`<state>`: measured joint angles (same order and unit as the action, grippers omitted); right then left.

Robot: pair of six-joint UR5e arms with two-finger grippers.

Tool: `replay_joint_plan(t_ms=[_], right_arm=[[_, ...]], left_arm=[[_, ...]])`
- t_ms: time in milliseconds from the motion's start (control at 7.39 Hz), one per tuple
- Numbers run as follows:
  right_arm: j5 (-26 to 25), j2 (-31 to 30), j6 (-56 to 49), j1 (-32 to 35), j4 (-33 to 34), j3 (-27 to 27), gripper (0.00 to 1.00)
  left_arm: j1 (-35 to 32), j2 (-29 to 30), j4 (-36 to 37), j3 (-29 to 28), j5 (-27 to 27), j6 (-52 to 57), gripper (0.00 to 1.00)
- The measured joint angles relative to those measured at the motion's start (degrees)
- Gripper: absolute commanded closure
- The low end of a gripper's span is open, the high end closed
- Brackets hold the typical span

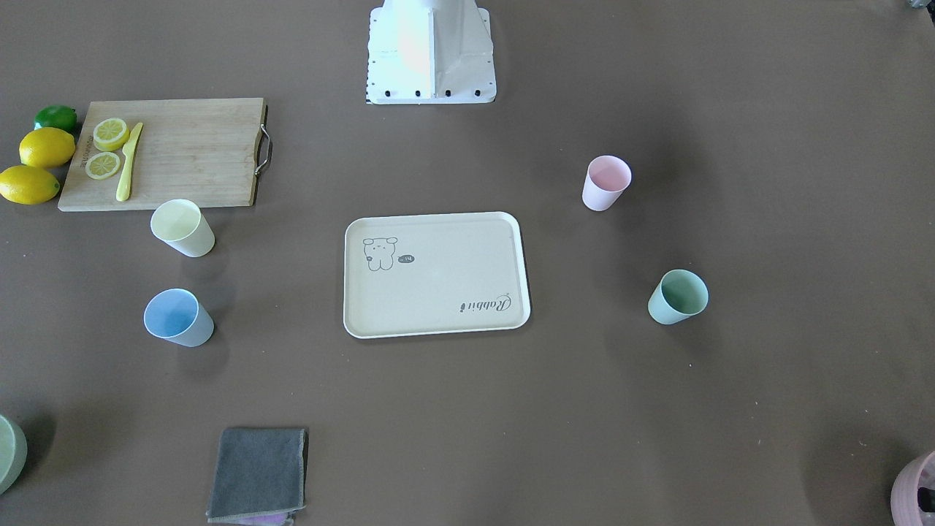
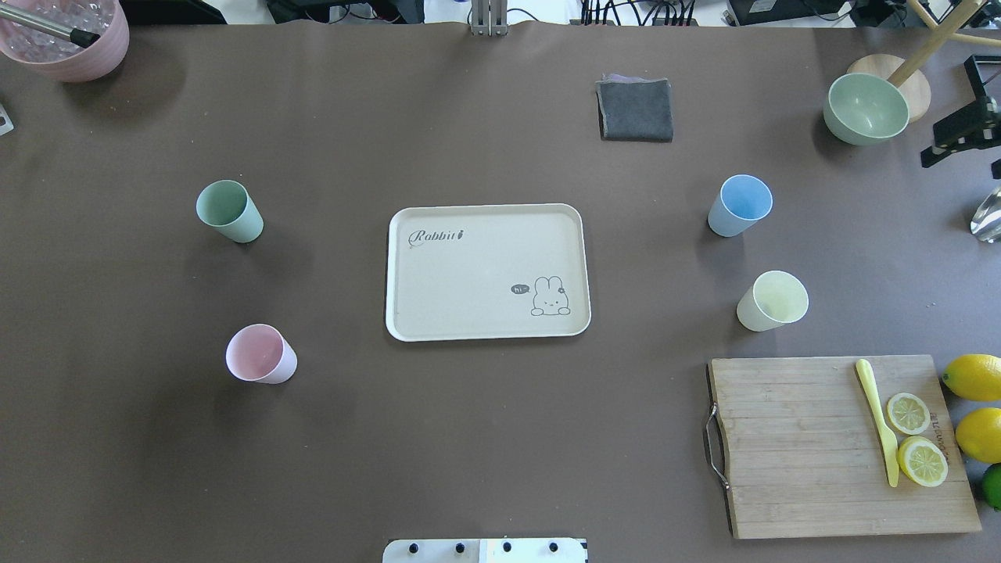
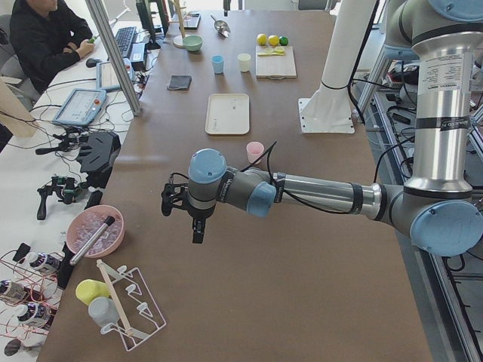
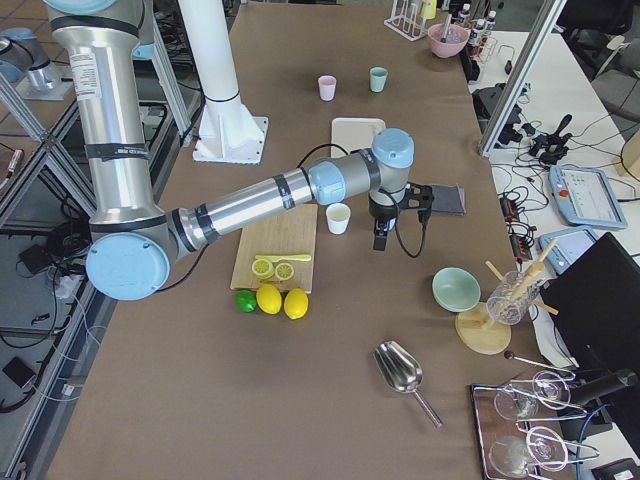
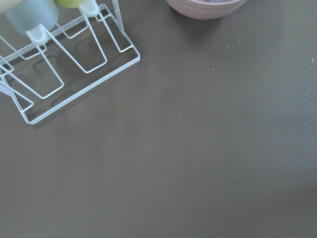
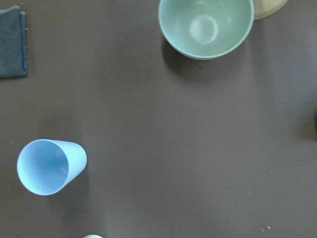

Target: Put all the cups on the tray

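The cream tray (image 2: 477, 274) lies at the table's middle with nothing on it. Four cups stand upright on the table around it: mint green (image 2: 228, 211) and pale pink (image 2: 260, 354) on the robot's left, light blue (image 2: 739, 205) and pale yellow (image 2: 771, 301) on its right. My left gripper (image 3: 198, 226) hangs above the table's left end, far from the cups. My right gripper (image 4: 380, 238) hovers high by the yellow cup (image 4: 338, 217); its wrist view shows the blue cup (image 6: 49, 166) below. Both grippers show only in the side views, and both are open.
A wooden cutting board (image 2: 837, 446) with lemon slices and a yellow knife sits near right, lemons (image 2: 974, 377) beside it. A pale green bowl (image 2: 866, 108) and grey cloth (image 2: 635, 109) are far right. A mauve pot (image 2: 66, 39) and a wire rack (image 5: 64, 64) stand far left.
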<state>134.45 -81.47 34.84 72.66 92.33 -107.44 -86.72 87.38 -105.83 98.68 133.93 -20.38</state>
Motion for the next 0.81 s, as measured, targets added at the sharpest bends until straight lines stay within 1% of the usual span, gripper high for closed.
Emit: replay_joint_plan(t_ms=[135, 271, 541, 676, 812], right_arm=[[-1.4, 1.0, 2.3, -3.9, -1.0, -0.7, 0.00], [-3.2, 0.7, 6.1, -7.7, -4.5, -1.0, 0.00], [-7.6, -3.2, 15.3, -14.6, -15.5, -1.0, 0.00], [-9.1, -5.1, 17.3, -16.8, -18.9, -0.9, 0.00], [-10.4, -6.2, 18.6, -18.8, -20.3, -0.9, 0.00]], left_arm=[[0.1, -0.2, -1.3, -0.2, 0.0, 0.2, 0.02], [0.1, -0.2, -2.4, -0.4, -0.1, 0.2, 0.02], [0.1, -0.2, -3.1, -0.5, -0.4, 0.3, 0.02], [0.1, -0.2, -3.2, -0.6, -0.4, 0.2, 0.02], [0.1, -0.1, -3.2, -0.6, -0.4, 0.2, 0.02]])
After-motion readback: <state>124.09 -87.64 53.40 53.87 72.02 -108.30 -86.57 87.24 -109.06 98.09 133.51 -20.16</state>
